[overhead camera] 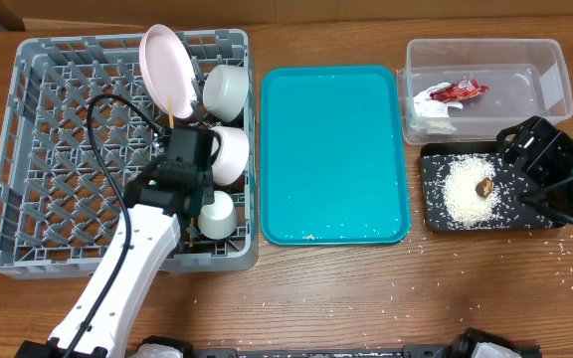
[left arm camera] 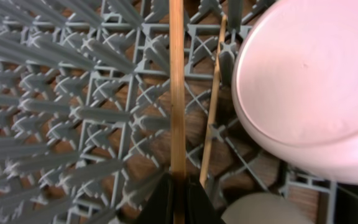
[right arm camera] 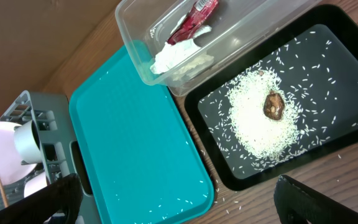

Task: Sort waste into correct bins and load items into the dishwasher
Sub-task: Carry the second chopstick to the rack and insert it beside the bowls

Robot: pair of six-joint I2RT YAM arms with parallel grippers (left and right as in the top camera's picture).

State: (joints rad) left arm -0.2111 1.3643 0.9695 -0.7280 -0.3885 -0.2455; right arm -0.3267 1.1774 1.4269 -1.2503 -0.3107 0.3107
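Wooden desk (overhead camera: 366, 298), brown, carrying all listed stock.

- Left hand (left arm camera: 178, 200): fingers together, clamped on one wooden chopstick (left arm camera: 177, 93). Its long axis runs straight out from the fingertips, over the lattice floor of the grey dish rack (overhead camera: 28, 149).
- Second chopstick (left arm camera: 213, 106): one, just beside the held one on its right, slightly slanted, lower end down in the lattice. Chopsticks: two.
- Round pale pink plate (left arm camera: 309, 81): one, standing on edge in the rack, right of both sticks.
- White bowls: two, (overhead camera: 226, 88) and (overhead camera: 229, 151), along the rack's right side.
- Small white cup (overhead camera: 217, 214): one, near the rack's right front corner.
- Teal serving tray (overhead camera: 331, 149): one, a few stray grains only.
- Black tray (overhead camera: 436, 219): one, holding a rice heap (overhead camera: 461, 194) and one brown lump (overhead camera: 484, 186).
- Clear tub (overhead camera: 555, 75): one, holding one red-and-white wrapper (overhead camera: 458, 91) and one paper scrap (overhead camera: 431, 111).
- Right hand (right arm camera: 179, 202): fingers wide apart, holding nothing, by the black tray; well apart from the rack. The left arm is judged the one placed for setting the stick down.
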